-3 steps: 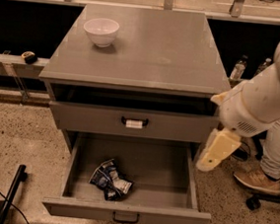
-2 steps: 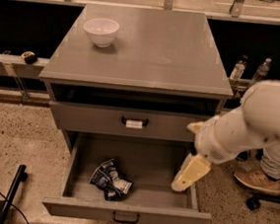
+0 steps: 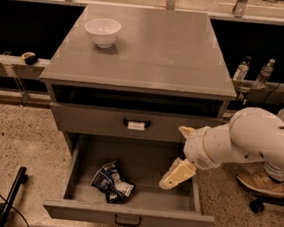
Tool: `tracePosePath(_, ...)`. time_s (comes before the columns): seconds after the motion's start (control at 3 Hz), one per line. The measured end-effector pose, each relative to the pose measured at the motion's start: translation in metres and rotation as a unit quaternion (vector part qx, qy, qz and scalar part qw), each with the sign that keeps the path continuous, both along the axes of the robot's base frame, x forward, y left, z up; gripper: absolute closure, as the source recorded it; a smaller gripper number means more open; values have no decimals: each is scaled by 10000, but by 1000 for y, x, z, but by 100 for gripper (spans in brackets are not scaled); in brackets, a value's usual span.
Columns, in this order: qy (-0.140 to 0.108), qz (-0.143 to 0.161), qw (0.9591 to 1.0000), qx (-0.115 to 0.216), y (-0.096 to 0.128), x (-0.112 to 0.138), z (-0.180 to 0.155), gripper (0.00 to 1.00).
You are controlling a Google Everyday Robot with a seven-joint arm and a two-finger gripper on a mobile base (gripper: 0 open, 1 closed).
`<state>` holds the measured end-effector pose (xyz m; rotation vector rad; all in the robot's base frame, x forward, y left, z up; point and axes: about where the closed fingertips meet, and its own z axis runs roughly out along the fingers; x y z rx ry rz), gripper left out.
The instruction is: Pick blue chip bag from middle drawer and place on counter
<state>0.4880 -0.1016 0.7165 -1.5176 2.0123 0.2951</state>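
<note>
The blue chip bag (image 3: 112, 182) lies crumpled on the floor of the open middle drawer (image 3: 127, 215), left of centre. My gripper (image 3: 175, 175) hangs over the right part of the drawer on the white arm coming in from the right. It is about a bag's width to the right of the bag and above it. It holds nothing I can see. The counter (image 3: 158, 52) is the grey cabinet top above, with a white bowl (image 3: 102, 32) at its back left.
The drawer front above has a handle with a white tag (image 3: 136, 124). Two water bottles (image 3: 241, 70) stand behind the cabinet on the right. A person's shoe (image 3: 263, 183) and a chair castor are on the floor at right. A dark pole (image 3: 10, 198) leans at lower left.
My arm has swung left and down, from beside the cabinet's right edge to over the right part of the open drawer. The bag and bowl have not moved.
</note>
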Motion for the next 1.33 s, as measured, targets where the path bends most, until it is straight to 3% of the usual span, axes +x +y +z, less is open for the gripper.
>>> tracePosePath(0.33, -14, 137, 9994, 315, 15, 8, -24, 0)
tracePosePath(0.67, -28, 349, 9964, 769, 37, 5, -92, 0)
tracePosePath(1.0, -272, 416, 9926, 1108, 46, 15, -138, 0)
tracePosePath(1.33, -199, 450, 9920, 1163, 50, 12, -148, 0)
